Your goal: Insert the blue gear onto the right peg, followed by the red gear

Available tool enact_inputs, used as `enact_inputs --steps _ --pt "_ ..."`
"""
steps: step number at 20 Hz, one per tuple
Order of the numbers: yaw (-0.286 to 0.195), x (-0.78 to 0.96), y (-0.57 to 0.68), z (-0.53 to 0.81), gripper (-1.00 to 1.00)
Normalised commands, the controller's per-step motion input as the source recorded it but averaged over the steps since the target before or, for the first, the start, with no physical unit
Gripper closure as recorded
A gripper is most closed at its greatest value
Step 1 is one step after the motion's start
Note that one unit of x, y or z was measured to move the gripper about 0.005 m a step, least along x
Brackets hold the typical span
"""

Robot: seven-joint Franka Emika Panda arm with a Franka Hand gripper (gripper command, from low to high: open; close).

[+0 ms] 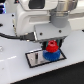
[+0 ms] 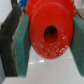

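Red gear [image 2: 50,32] clamped in jaws, bore facing wrist camera.

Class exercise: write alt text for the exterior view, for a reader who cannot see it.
A white robot arm's gripper holds the red gear directly above the blue gear, which sits on a grey, black-framed plate on a white table. Whether the red gear touches the blue one cannot be told, and only one peg is visible, left of the blue gear.

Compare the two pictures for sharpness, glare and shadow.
Exterior view: soft and low in detail, arm overexposed white, grey plate in shadow. Wrist view: red gear fills the frame, edges blurred, pale reflection on the surface below.
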Motion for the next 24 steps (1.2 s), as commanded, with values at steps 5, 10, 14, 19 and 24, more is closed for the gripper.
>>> enact_inputs --steps 5,10,14,19,24 --pt "0.0 0.42 0.07 0.27 1.0" --pt "0.0 0.3 0.06 0.18 1.0" --pt "0.0 0.01 0.02 0.1 1.0" --pt "0.0 0.06 0.0 0.05 1.0" --pt "0.0 0.08 0.03 0.21 1.0"
